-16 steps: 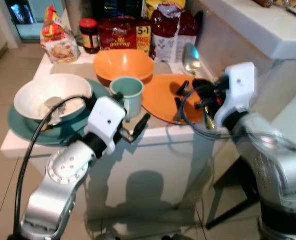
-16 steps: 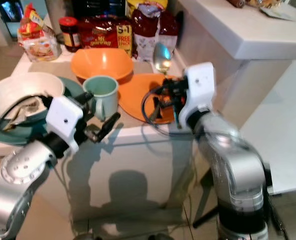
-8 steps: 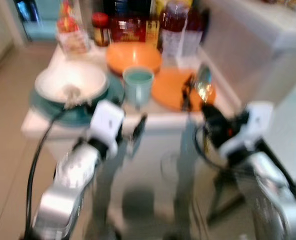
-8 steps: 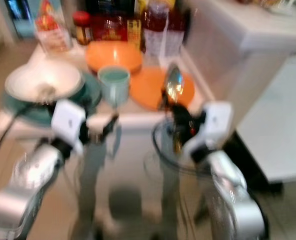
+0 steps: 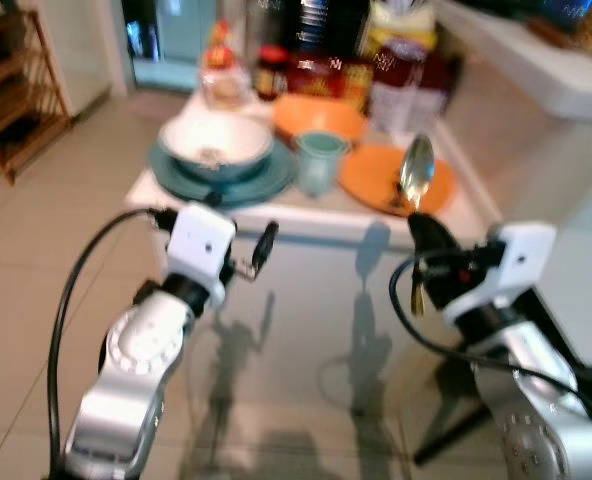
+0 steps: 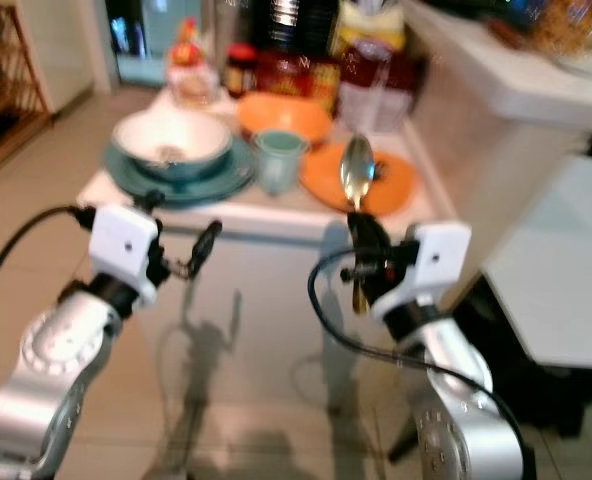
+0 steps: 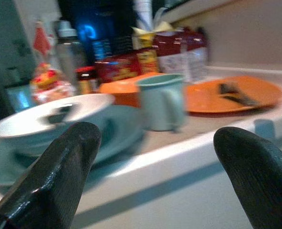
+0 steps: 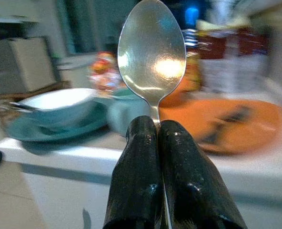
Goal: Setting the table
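A white low table (image 5: 306, 218) carries a white bowl (image 5: 216, 148) on a teal plate (image 5: 181, 175), a mint mug (image 5: 318, 160), an orange bowl (image 5: 316, 115) and an orange plate (image 5: 371, 178). Dark cutlery (image 7: 234, 93) lies on the orange plate. My right gripper (image 5: 422, 230) is shut on a silver spoon (image 5: 417, 170). It holds the spoon upright, in front of the table's right end and short of its edge. My left gripper (image 7: 155, 136) hangs open and empty before the table's front edge, level with the mug (image 7: 162, 101).
Food packets, a jar (image 5: 269, 72) and bottles crowd the back of the table. A white counter (image 5: 536, 75) rises at the right, with a lower white surface (image 6: 556, 290) beside my right arm. A wooden shelf (image 5: 11, 90) stands at the far left, across tiled floor.
The camera has backed away from the table, so everything looks smaller and farther. My right gripper has come off the orange plate with the spoon and now holds it upright.
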### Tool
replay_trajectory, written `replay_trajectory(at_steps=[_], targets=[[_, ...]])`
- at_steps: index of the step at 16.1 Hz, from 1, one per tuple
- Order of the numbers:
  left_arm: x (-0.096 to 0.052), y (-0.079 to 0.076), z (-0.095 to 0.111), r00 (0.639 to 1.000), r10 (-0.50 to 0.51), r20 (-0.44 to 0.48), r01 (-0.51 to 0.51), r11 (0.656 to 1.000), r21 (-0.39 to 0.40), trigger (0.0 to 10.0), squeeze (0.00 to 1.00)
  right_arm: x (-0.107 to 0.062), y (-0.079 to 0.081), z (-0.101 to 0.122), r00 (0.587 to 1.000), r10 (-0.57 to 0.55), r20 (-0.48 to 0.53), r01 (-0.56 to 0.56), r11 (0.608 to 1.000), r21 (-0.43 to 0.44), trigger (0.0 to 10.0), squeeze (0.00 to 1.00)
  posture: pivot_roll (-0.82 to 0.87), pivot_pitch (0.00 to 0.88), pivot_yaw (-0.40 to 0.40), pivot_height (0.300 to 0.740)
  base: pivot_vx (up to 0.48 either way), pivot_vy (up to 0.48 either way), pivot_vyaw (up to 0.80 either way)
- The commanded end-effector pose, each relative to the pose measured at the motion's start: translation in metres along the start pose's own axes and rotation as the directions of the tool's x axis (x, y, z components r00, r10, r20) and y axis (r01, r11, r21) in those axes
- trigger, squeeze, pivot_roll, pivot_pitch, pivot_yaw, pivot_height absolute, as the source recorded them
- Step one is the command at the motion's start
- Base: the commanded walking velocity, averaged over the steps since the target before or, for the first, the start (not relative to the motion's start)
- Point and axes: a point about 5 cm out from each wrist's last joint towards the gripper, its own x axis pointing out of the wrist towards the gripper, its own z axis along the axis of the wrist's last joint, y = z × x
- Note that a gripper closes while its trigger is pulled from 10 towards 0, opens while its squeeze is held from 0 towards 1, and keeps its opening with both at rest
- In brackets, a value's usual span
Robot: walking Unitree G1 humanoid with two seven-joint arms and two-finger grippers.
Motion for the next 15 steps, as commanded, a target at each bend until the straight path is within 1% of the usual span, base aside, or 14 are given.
replay_trajectory(at_steps=[1, 4, 5, 7, 8, 10, 11, 13, 14, 15], targets=[[0.001, -0.007, -0.002, 1.0, -0.022, -0.002, 0.022, 1.0, -0.003, 10.0, 0.0, -0.002, -0.008, -0.002, 0.999, -0.032, -0.001, 0.032, 0.999, 0.004, 10.0, 0.0, 0.05, 0.0, -0.08, 0.74, 0.0, -0.469, 0.0], [0.0, -0.006, -0.017, 0.999, -0.008, -0.048, 0.006, 0.999, -0.044, 10.0, 0.0, -0.005, -0.009, -0.006, 0.999, -0.052, -0.009, 0.051, 0.999, -0.011, 10.0, 0.0, 0.04, 0.0, -0.062, 0.74, 0.0, -0.466, 0.0], [0.0, -0.004, -0.024, 0.998, 0.004, -0.063, -0.007, 0.999, -0.044, 10.0, 0.0, -0.005, -0.012, -0.01, 0.997, -0.073, -0.023, 0.072, 0.997, -0.018, 10.0, 0.0, 0.03, 0.0, -0.06, 0.74, 0.0, -0.469, 0.0], [0.004, 0.004, -0.03, 0.995, 0.053, -0.09, -0.054, 0.998, -0.008, 10.0, 0.0, -0.008, -0.028, -0.024, 0.983, -0.167, -0.078, 0.165, 0.986, -0.036, 10.0, 0.0, 0.04, 0.0, -0.059, 0.74, 0.0, -0.471, 0.0], [0.003, 0.005, -0.034, 0.993, 0.058, -0.103, -0.058, 0.998, 0.01, 10.0, 0.0, -0.011, -0.034, -0.029, 0.972, -0.211, -0.1, 0.208, 0.977, -0.047, 10.0, 0.0, 0.04, 0.0, -0.051, 0.74, 0.0, -0.472, 0.0], [0.002, 0.003, -0.041, 0.99, 0.053, -0.129, -0.05, 0.998, 0.03, 10.0, 0.0, -0.011, -0.038, -0.03, 0.957, -0.275, -0.087, 0.272, 0.961, -0.045, 10.0, 0.0, 0.04, 0.0, -0.037, 0.74, 0.0, -0.476, 0.0], [0.004, 0.003, -0.038, 0.991, 0.069, -0.114, -0.065, 0.997, 0.04, 10.0, 0.0, -0.009, -0.04, -0.027, 0.953, -0.295, -0.068, 0.293, 0.956, -0.036, 10.0, 0.0, 0.05, 0.0, -0.043, 0.74, 0.0, -0.48, 0.0], [0.007, 0.008, -0.032, 0.991, 0.095, -0.096, -0.092, 0.995, 0.032, 10.0, 0.0, -0.001, -0.039, -0.026, 0.956, -0.287, -0.053, 0.285, 0.958, -0.032, 10.0, 0.0, 0.06, 0.0, -0.056, 0.74, 0.0, -0.48, 0.0], [0.007, 0.011, -0.033, 0.985, 0.133, -0.11, -0.13, 0.991, 0.04, 10.0, 0.0, 0.008, -0.039, -0.029, 0.955, -0.29, -0.059, 0.289, 0.957, -0.033, 10.0, 0.0, 0.08, 0.0, -0.071, 0.74, 0.0, -0.472, 0.0], [0.007, 0.013, -0.033, 0.983, 0.147, -0.113, -0.142, 0.988, 0.053, 10.0, 0.0, 0.013, -0.038, -0.028, 0.959, -0.279, -0.057, 0.277, 0.96, -0.032, 10.0, 0.0, 0.09, 0.0, -0.074, 0.74, 0.0, -0.472, 0.0]])
